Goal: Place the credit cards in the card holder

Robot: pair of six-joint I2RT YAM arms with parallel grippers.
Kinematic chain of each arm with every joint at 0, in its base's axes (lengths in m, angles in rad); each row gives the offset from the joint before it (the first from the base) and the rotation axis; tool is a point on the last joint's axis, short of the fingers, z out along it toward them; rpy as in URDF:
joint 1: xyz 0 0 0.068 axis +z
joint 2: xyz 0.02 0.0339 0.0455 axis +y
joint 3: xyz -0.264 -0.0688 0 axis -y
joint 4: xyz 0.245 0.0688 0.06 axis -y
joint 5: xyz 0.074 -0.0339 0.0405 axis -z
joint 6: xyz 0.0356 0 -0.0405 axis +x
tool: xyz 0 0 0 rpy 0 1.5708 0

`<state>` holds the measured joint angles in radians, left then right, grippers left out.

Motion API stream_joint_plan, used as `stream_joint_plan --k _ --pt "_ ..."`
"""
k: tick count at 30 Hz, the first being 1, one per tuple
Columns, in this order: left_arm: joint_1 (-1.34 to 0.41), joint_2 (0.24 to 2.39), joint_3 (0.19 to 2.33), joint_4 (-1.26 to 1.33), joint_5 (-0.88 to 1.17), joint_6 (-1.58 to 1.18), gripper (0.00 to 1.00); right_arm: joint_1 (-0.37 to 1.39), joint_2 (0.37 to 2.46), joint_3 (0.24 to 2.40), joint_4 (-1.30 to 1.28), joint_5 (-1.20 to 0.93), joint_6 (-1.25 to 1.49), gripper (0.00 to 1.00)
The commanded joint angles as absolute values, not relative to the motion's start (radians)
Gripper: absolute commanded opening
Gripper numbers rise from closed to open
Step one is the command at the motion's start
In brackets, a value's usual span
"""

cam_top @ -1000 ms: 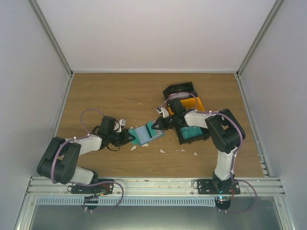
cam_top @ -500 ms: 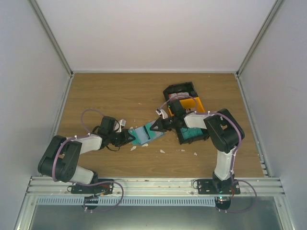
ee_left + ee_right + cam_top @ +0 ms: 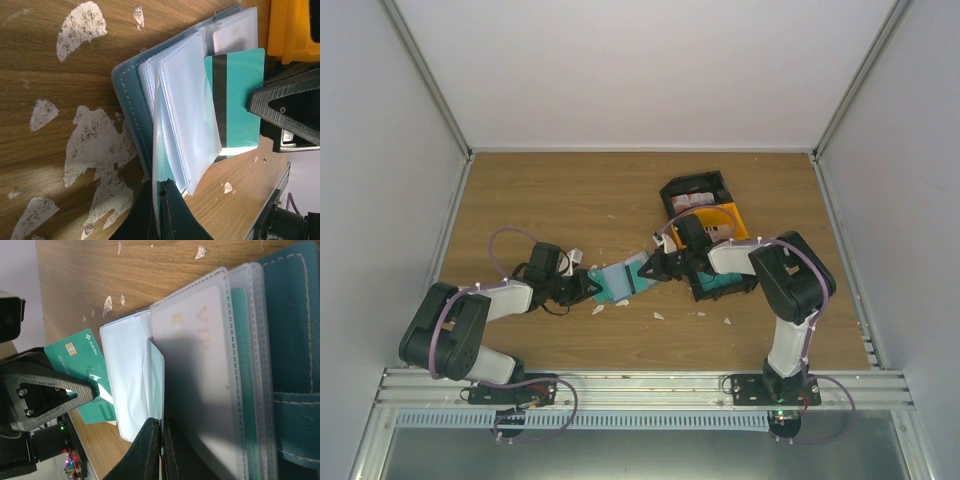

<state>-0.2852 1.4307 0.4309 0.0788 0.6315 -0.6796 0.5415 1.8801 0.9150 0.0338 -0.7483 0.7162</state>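
Top view: the card holder (image 3: 617,282) lies on the bench (image 3: 560,200) between the left end effector (image 3: 584,288) and the right end effector (image 3: 656,266).

Left wrist: the left tips are pinched tight on a green chip card. The teal credit card (image 3: 237,100) stands ahead-right, its edge nipped by the right one.

Right wrist: a green chip card (image 3: 75,362) shows left of the narrow right tips.

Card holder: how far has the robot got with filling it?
Done: a pale VIP card sits in a clear sleeve of the card holder. In hand: the right gripper pinches a striped teal card, half tucked in, while the left gripper grips a green chip card at the holder. Left: seating them; more cards seemingly wait in the black bin.
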Motion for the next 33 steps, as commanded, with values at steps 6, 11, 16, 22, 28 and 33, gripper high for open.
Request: stream_joint_plan --k 6,11,16,22,28,33 --pt "-0.282 1.431 0.408 0.084 0.618 -0.66 0.0 0.563 1.89 0.902 0.06 -0.758 0.763 0.04" --pt "-0.281 1.431 0.407 0.089 0.622 -0.662 0.0 0.573 1.919 0.922 0.075 -0.795 0.77 0.04" --pt "-0.281 1.424 0.403 0.087 0.619 -0.659 0.0 0.575 1.936 0.944 0.075 -0.8 0.772 0.04" --pt "-0.281 1.426 0.4 0.089 0.62 -0.659 0.0 0.583 1.966 0.974 0.077 -0.802 0.764 0.05" --pt "-0.282 1.438 0.398 0.093 0.617 -0.657 0.0 0.597 2.001 1.012 0.067 -0.811 0.745 0.07" --pt "-0.281 1.446 0.396 0.099 0.619 -0.658 0.0 0.604 2.017 1.034 0.057 -0.812 0.727 0.07"
